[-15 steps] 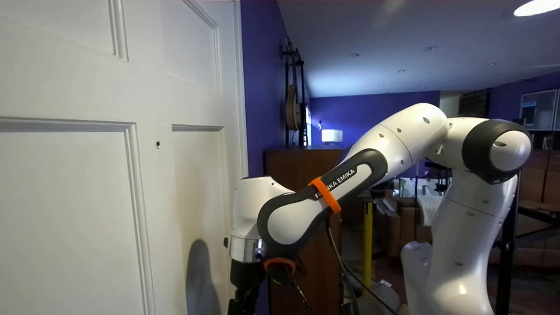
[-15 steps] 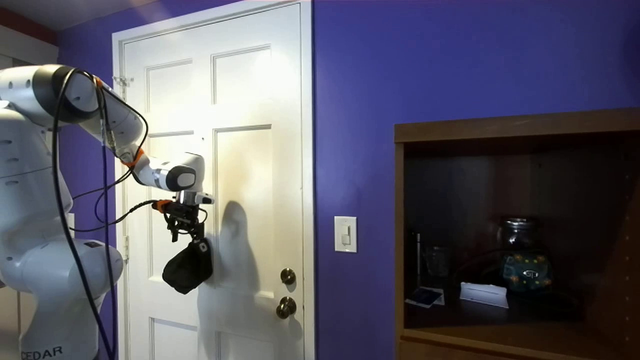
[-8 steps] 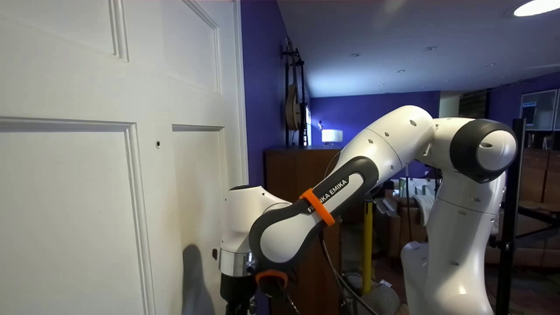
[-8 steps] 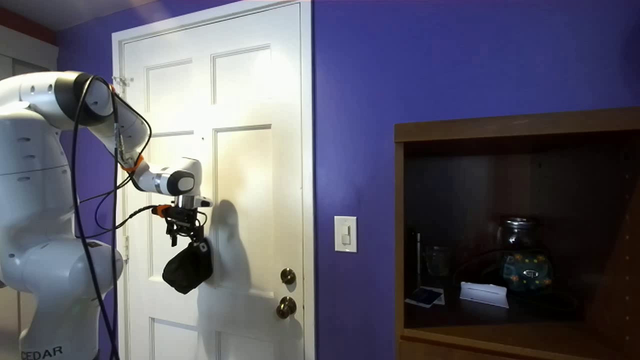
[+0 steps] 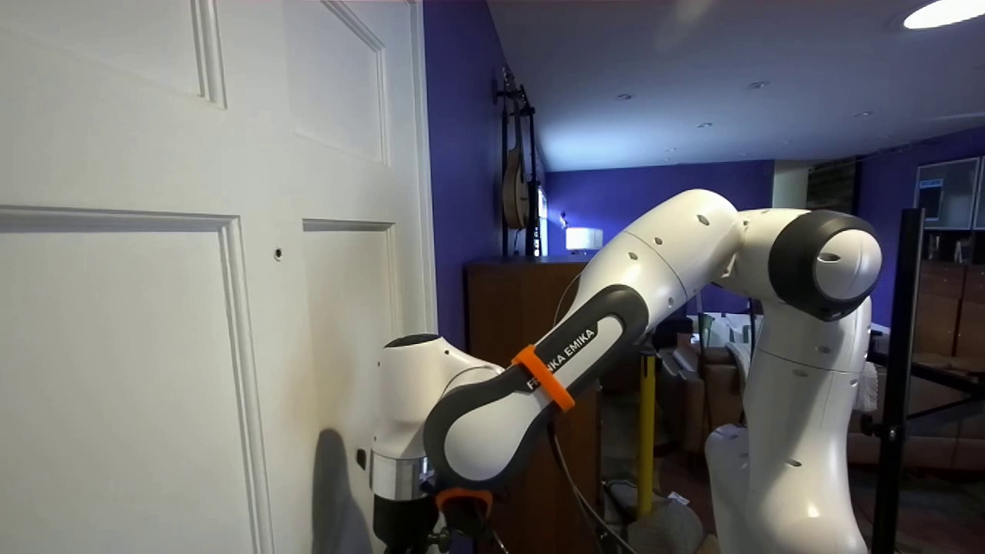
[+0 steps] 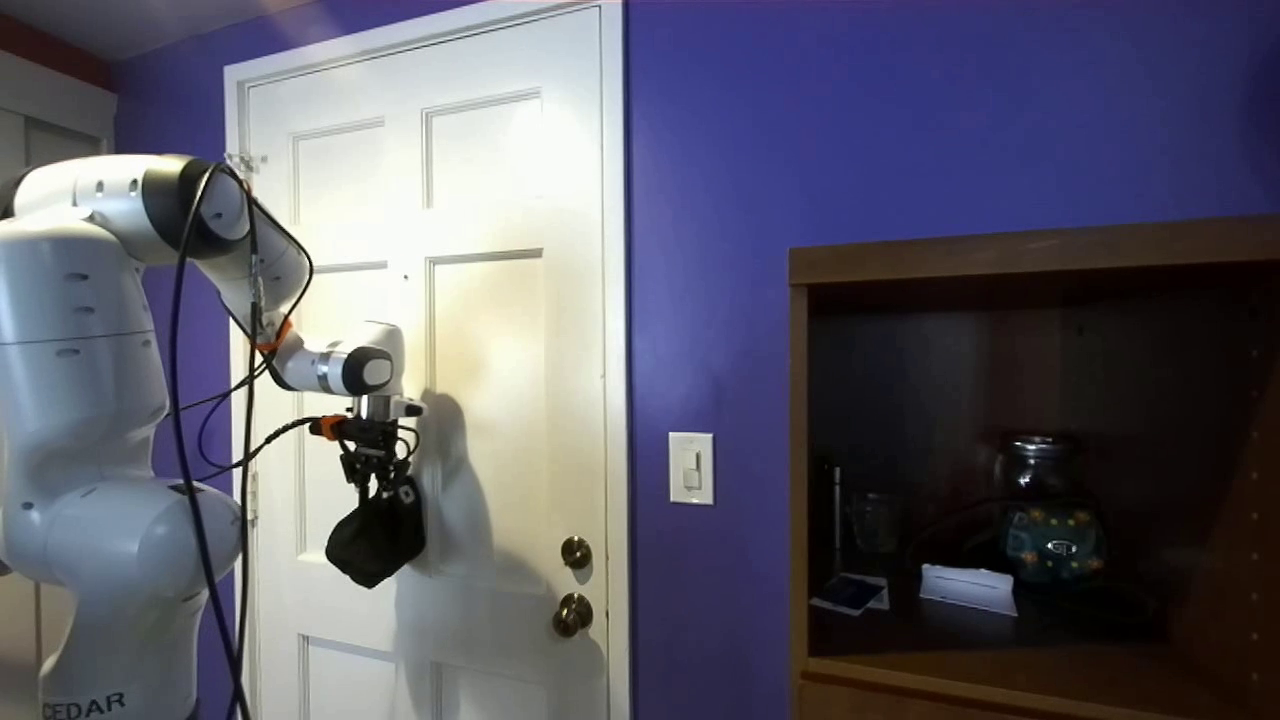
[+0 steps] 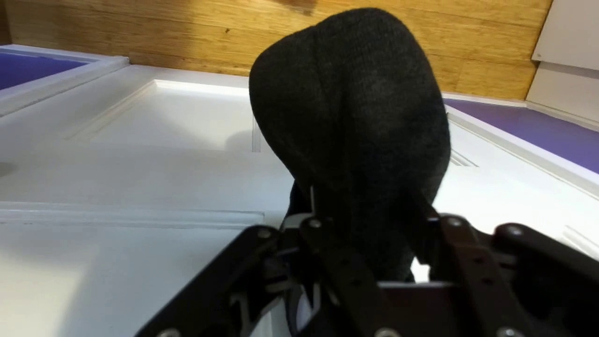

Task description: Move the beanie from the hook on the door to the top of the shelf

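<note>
Doorknob (image 6: 573,615), switch (image 6: 691,468) between beanie (image 6: 375,540) and shelf (image 6: 1030,252)

My arm (image 5: 646,254) slants down in front of the brown shelf (image 5: 515,292), partly hiding it, and my wrist (image 5: 396,478) points downward near the white door (image 5: 138,369), where a dark shadow (image 5: 332,492) lies. An orange band (image 5: 543,377) wraps my forearm (image 5: 581,346). Beyond, a guitar (image 5: 514,188) hangs on the purple wall (image 5: 462,185) and a lamp (image 5: 584,238) glows.
</note>
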### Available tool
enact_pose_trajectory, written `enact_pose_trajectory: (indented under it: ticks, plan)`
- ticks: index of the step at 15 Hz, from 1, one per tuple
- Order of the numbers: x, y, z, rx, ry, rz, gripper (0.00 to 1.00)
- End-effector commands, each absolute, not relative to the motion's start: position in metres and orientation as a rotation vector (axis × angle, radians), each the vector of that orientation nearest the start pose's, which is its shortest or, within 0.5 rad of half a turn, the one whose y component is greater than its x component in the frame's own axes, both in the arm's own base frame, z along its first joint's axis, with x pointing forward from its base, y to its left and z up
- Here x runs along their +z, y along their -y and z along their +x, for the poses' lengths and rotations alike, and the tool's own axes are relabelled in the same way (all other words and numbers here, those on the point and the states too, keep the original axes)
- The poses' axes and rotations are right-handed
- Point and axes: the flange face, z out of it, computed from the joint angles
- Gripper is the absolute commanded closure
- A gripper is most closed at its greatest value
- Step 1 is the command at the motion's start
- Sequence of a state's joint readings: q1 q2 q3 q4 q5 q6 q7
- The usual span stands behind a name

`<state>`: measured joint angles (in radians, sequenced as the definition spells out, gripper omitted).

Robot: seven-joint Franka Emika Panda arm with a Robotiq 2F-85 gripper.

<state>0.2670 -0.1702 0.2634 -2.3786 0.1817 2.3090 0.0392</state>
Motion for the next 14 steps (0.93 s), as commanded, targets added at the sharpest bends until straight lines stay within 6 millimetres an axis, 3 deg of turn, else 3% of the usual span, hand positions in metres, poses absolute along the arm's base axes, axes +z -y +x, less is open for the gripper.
enact_pose_trajectory:
  ticks: [1,2,4,5,7,14]
  plan:
    - [0.396,-0.258,0.425,-0.126,0.599,-2.974,0.88]
    - [0.394,-0.260,0.426,-0.125,0.604,-2.974,0.95]
    - [0.394,-0.262,0.428,-0.124,0.611,-2.968,1.00]
    - [0.395,-0.264,0.428,-0.131,0.610,-2.969,0.66]
    - [0.400,-0.266,0.426,-0.154,0.611,-2.967,0.68]
    - [0.406,-0.275,0.419,-0.219,0.624,-2.973,0.23]
